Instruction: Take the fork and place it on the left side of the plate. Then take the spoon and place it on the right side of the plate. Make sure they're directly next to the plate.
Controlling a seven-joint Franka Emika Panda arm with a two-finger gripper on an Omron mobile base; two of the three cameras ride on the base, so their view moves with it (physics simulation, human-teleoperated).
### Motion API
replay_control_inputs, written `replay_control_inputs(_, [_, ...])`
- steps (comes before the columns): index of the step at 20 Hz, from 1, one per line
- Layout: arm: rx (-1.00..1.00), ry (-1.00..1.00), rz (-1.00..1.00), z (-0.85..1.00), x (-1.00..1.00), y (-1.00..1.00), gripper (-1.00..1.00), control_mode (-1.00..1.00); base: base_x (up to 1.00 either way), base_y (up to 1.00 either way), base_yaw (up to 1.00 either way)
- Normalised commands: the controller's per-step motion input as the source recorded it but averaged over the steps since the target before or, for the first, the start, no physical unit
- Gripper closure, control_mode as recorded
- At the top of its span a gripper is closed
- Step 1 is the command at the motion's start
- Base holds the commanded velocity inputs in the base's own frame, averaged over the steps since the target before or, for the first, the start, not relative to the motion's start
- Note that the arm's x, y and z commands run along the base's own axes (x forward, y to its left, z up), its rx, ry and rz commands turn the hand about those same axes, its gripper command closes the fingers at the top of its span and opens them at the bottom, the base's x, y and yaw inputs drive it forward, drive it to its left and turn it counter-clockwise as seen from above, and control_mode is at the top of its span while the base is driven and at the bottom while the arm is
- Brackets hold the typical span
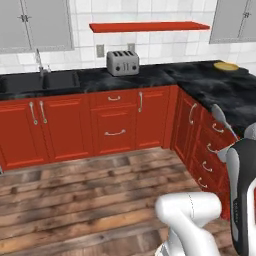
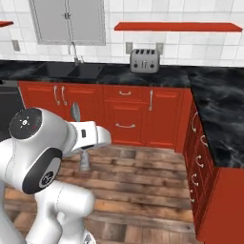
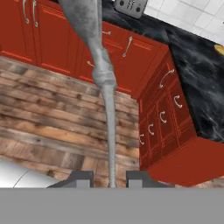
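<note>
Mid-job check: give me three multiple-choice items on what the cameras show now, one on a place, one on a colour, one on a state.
1. Where is the toaster?
A. on the floor
B. on the counter by the wall
C. on the red shelf

2. What colour are the cabinet doors?
A. red
B. white
C. black

3. What is the gripper doing?
A. open
B. holding the fork
C. holding the spoon

Answers:
1 B, it stands on the black counter below the shelf.
2 A, both base views show red fronts.
3 C, the grey handle runs down between the fingertips in the hand view.

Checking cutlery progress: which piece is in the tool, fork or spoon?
The grey spoon: its thin handle runs down between the tool fingertips, oval bowl at the far end.
</note>
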Motion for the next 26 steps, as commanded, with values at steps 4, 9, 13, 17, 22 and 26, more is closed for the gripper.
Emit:
replay_control_inputs(4, [0.00, 0.00, 0.00, 0.00, 0.00, 0.00, 1.00, 1.00, -0.83, -0.91, -0.02])
replay_control_inputs(9, [0.00, 0.00, 0.00, 0.00, 0.00, 0.00, 1.00, 1.00, -0.30, -1.00, 0.00])
replay_control_inputs(13, [0.00, 0.00, 0.00, 0.00, 0.00, 0.00, 1.00, 1.00, -0.04, -1.00, 0.00])
replay_control_inputs(17, [0.00, 0.00, 0.00, 0.00, 0.00, 0.00, 1.00, 1.00, 0.00, -1.00, 0.00])
replay_control_inputs(22, [0.00, 0.00, 0.00, 0.00, 0.00, 0.00, 1.00, 1.00, 0.00, -1.00, 0.00])
replay_control_inputs(26, [0.00, 0.00, 0.00, 0.00, 0.00, 0.00, 1.00, 1.00, 0.00, -1.00, 0.02])
